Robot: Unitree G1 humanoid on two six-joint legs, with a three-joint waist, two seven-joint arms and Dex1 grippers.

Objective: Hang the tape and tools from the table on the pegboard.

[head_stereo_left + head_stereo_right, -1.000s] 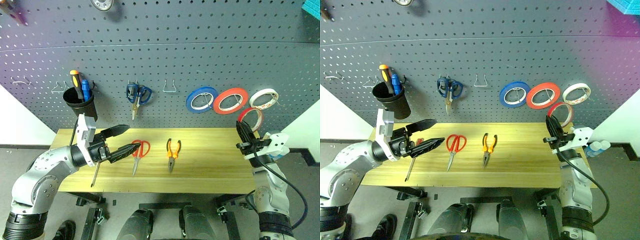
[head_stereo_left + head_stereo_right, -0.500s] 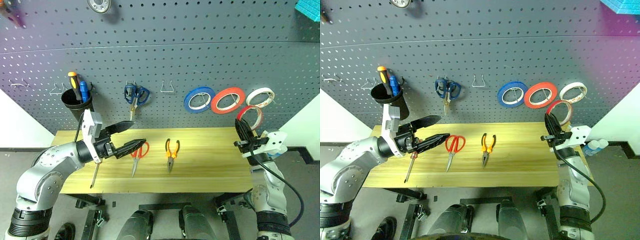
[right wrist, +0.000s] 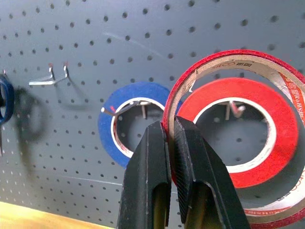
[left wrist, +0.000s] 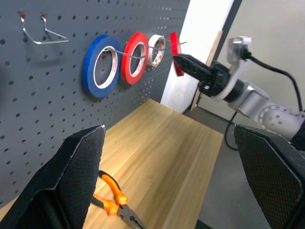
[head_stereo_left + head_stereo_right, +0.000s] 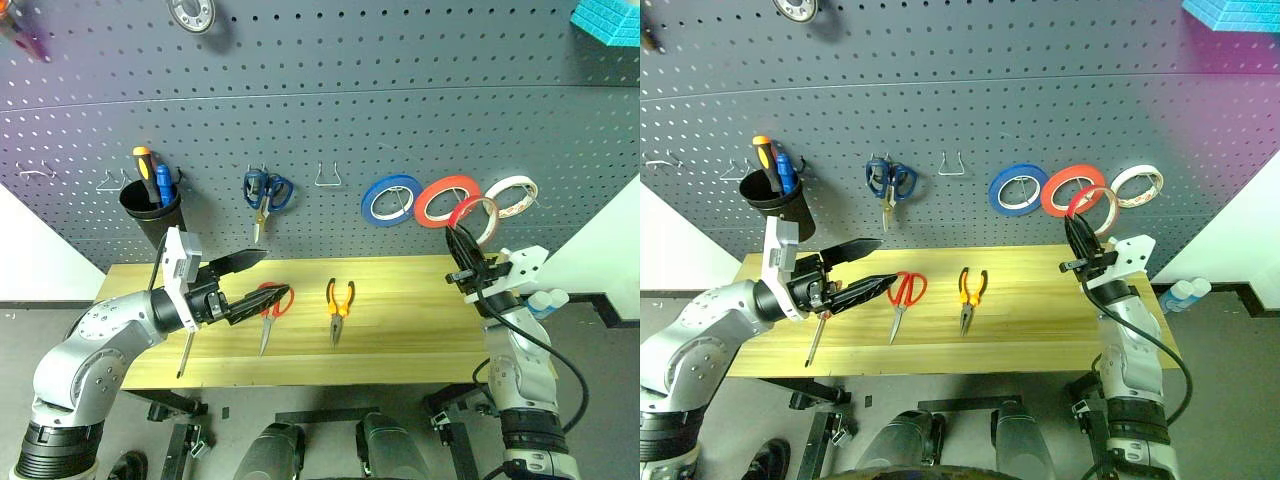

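Leftward and a little up the right gripper point(image 5: 462, 246) has carried the tape point(image 5: 474, 218) since a second ago, so the thin red roll now hangs in front of the pegboard point(image 5: 330, 60) between the thicker red roll point(image 5: 446, 200) and the white roll point(image 5: 511, 196), overlapping the red one; its two black fingers are pressed together on the roll's left rim, seen close in the right wrist view point(image 3: 167, 143); the left gripper point(image 5: 262, 279) has kept its place over the table point(image 5: 400, 335), jaws spread wide with nothing between them, its lower finger over the handles of the red scissors point(image 5: 270, 312); the pliers point(image 5: 338, 304) lie just right of the scissors, the red screwdriver point(image 5: 186, 350) near the table's left end; on the board hang a blue roll point(image 5: 391, 199), blue scissors point(image 5: 263, 192), a bare wire hook point(image 5: 331, 176) and a black cup point(image 5: 152, 208) with orange and blue screwdrivers; the yellowish top stands against the board; white walls show at both sides, grey floor below.
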